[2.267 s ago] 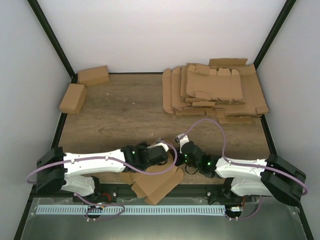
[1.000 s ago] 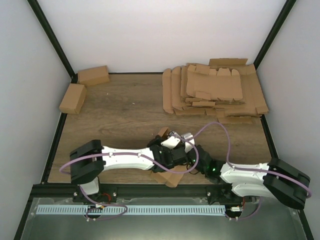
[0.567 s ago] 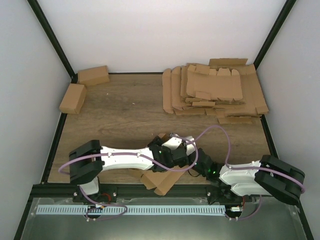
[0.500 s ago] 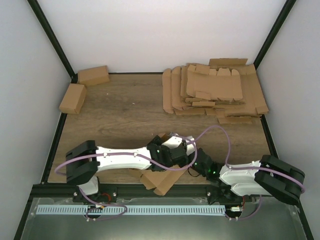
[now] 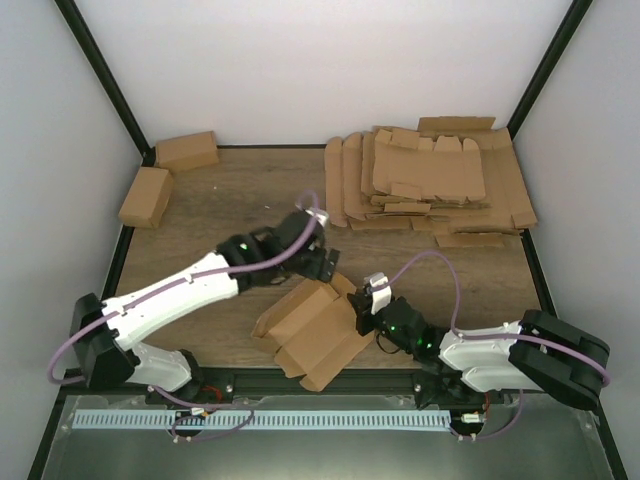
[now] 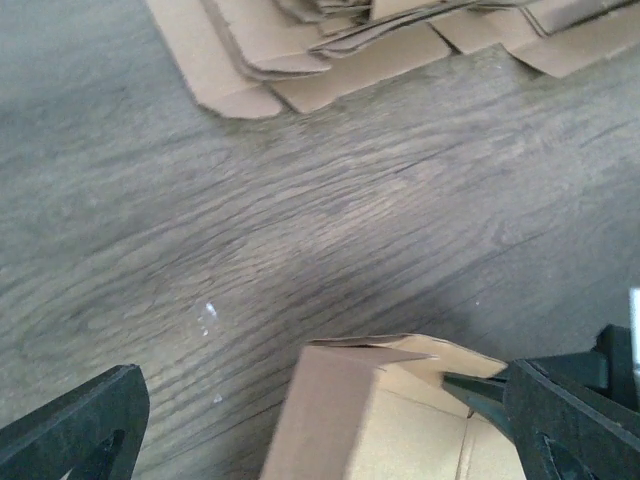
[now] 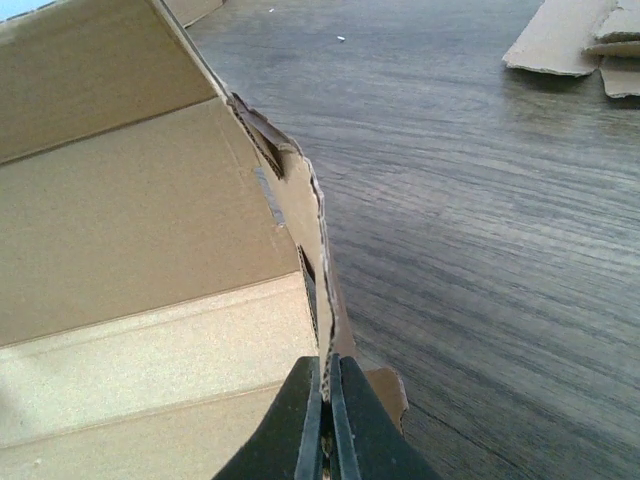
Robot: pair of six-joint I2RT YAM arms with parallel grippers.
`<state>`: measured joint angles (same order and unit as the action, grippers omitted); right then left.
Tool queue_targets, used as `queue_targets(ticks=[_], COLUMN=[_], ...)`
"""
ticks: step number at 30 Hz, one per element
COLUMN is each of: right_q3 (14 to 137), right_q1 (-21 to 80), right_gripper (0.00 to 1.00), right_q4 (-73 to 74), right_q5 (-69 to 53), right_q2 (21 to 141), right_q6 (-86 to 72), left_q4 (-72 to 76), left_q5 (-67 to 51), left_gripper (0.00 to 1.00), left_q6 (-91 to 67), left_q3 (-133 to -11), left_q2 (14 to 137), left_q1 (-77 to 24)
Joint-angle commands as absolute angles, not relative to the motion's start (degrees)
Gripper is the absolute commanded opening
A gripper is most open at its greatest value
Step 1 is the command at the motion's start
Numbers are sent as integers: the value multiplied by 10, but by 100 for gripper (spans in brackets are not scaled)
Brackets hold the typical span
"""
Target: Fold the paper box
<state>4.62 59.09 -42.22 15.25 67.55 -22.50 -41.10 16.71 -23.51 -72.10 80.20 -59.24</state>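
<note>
The paper box [image 5: 310, 335] is a half-formed brown blank lying at the near middle of the table, one wall raised. My right gripper [image 5: 364, 306] is shut on the edge of that raised wall; in the right wrist view the jaws [image 7: 325, 385] pinch the thin cardboard rim, with the box's inside [image 7: 150, 250] to the left. My left gripper [image 5: 325, 262] hovers just beyond the box's far corner, open wide and holding nothing. In the left wrist view that gripper [image 6: 290, 400] has its fingers far apart over the box corner [image 6: 370, 420].
Two finished brown boxes [image 5: 186, 152] [image 5: 145, 196] sit at the back left corner. A pile of flat blanks [image 5: 430, 180] fills the back right; its edge shows in the wrist views [image 6: 300, 50] [image 7: 580, 40]. Bare wooden table [image 5: 240, 220] lies between.
My left gripper opened, let go of the box and pulled away toward the far side. The box now lies spread out more to the left. The right gripper keeps its grip.
</note>
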Motion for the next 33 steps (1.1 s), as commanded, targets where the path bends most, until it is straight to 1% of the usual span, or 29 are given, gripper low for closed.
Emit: queue_targets(ticks=[1,4,6,9,10,11,14,18,20,23,29,33], right_q3=[49,53,54,55,56,57,62,75,79,82,86,89], right_q1=[598,598,598,599,598,598,598,598,598,598,598,598], right_gripper=[1,1,1,1,1,1,1,1,1,1,1,3], right_q4=[-443,-439,-437,-438,-438,-438,-436,-432,-430,-432,-433,-432], right_q5=[164,161,158,153,152,150,144,133,131,128,120,104], right_q2=[673,674,675,677,679,680,684,694,699,704,712,715], right_q6=[-208,-204,-203,-201,-201,-200,-195,-188,-186,-187,-189,-186], left_q4=[-401,-364,-353,-335,-328,-322,-299,-243,-232,-224,-214,-211], left_q5=[-38,-128,-153,-191,-200,-206,-235,-306,-321,-332,-321,-311], left_gripper=[99,94,89,83,79,77,73,66,60,55,52,47], left_q6=[-248,-242,-243,-236,-235,-235,-230,-240,-242,-244,-249,-253], left_q3=[-680,-624,-585,-523,-507,-491,-458,-428,-422,-415,-397,-391], left_q2=[750,709,682,651,646,644,655,680,695,713,717,719], left_q1=[-495,-427,-374,-330,-325,-324,-323,-323,-325,-329,-345,-348])
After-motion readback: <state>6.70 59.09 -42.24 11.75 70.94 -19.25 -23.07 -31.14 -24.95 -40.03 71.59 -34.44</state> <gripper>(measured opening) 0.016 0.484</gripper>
